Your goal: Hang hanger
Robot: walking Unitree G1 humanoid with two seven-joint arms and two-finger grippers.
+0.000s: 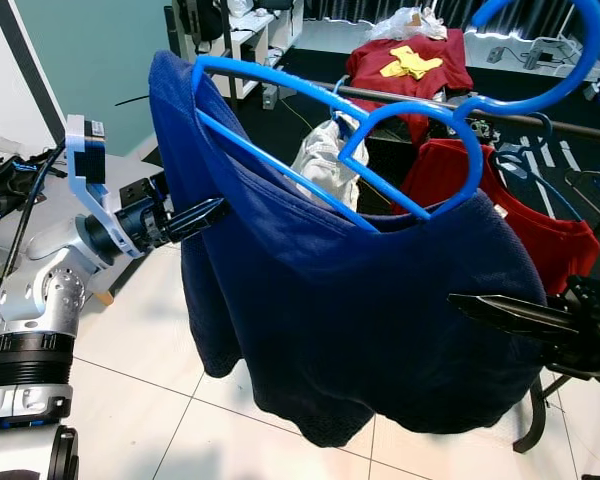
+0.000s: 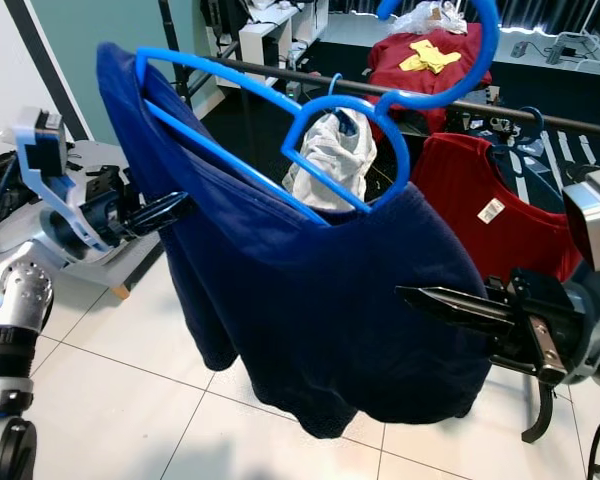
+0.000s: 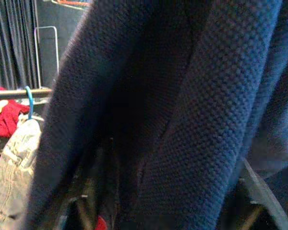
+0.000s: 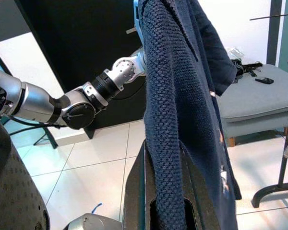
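Observation:
A navy knitted sweater (image 1: 380,300) hangs on a blue plastic hanger (image 1: 310,130), held up and tilted in front of me. The hanger's big hook (image 1: 570,70) stands at the upper right, above the dark clothes rail (image 1: 540,122) and not on it. My left gripper (image 1: 218,210) is open around the sweater's left edge, below the shoulder. My right gripper (image 1: 458,302) is shut on the lower right side; in the right wrist view the knit (image 4: 173,96) runs between its two fingers (image 4: 134,191).
On the rail behind hang a red shirt (image 1: 550,240) and a pale garment (image 1: 320,160) on another blue hanger. A red shirt with a yellow piece (image 1: 410,60) lies further back. The rack's foot (image 1: 530,425) stands on the tiled floor at right; a grey seat (image 4: 259,100) is nearby.

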